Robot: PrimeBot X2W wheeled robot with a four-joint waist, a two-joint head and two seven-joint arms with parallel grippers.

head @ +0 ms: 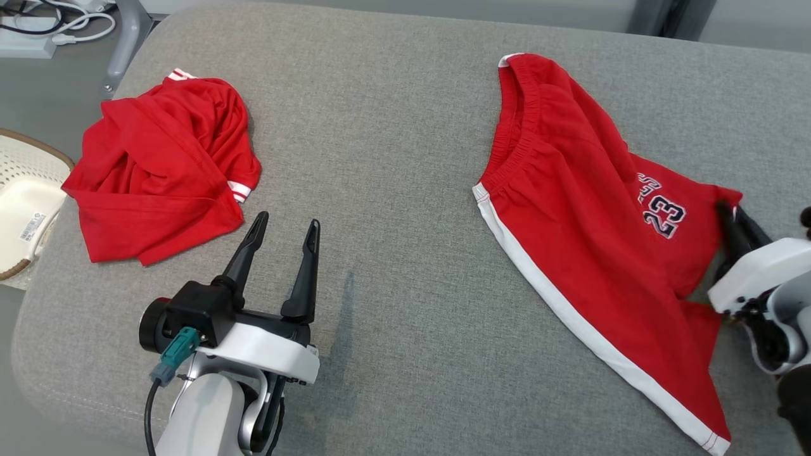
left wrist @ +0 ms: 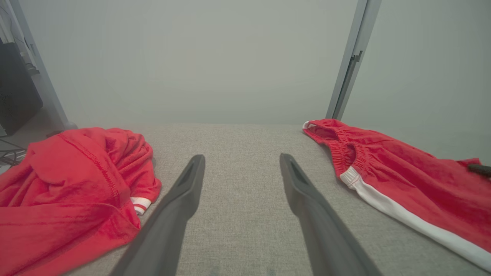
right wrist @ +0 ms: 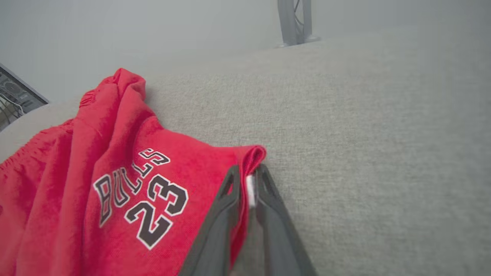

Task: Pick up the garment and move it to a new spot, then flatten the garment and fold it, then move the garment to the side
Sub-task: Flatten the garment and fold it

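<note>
— What is the right gripper (right wrist: 248, 184) doing?
— It is pinched tight on a corner of the red jersey garment (right wrist: 115, 184), the one with black, white-outlined "BULLS 23" lettering and a white side stripe. A small white tag (right wrist: 250, 191) sits between the fingers.
— Where does that garment lie?
— On the right of the grey woven cushion (head: 393, 158).
— And the left gripper (head: 283, 231)?
— Spread wide, holding nothing, near the crumpled red garment with striped trim (head: 158, 183).

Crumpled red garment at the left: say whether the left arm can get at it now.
Probably yes: the open left gripper is just beside the crumpled red garment, with nothing between them.
</note>
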